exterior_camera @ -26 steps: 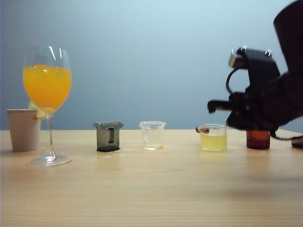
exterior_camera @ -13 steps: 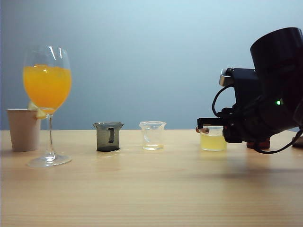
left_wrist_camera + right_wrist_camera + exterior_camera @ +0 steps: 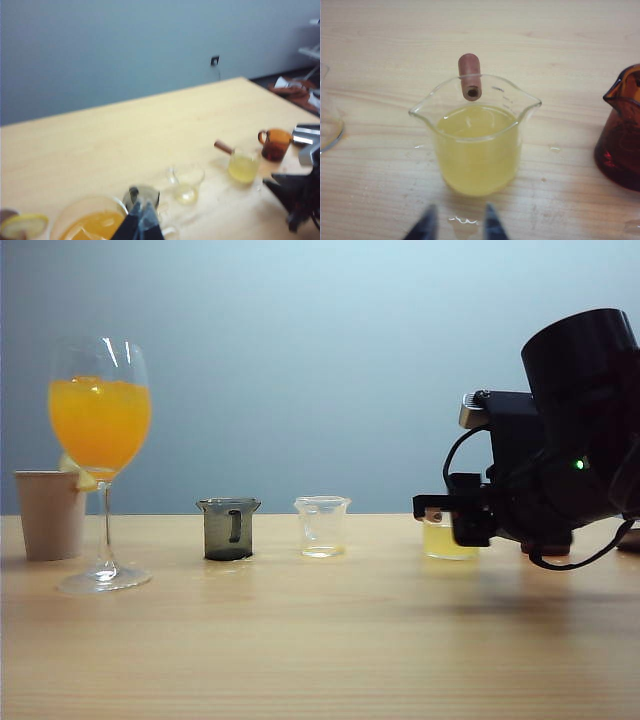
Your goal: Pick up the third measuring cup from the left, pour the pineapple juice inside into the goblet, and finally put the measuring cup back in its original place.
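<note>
Here, right tool [image 3: 456, 220] slightly parted before third measuring cup [image 3: 476, 137], left tool [image 3: 142, 225] near goblet [image 3: 90, 220].

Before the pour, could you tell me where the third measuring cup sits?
In the exterior view the third measuring cup stands right of centre, just behind the right gripper.

- The right pincer [image 3: 432, 506] hides much of the third measuring cup [image 3: 447, 540] in the exterior view.
- The amber cup [image 3: 622, 135] is cut off at the right wrist picture's edge.
- The left pincer [image 3: 141, 226] is blurred, its tips in view.
</note>
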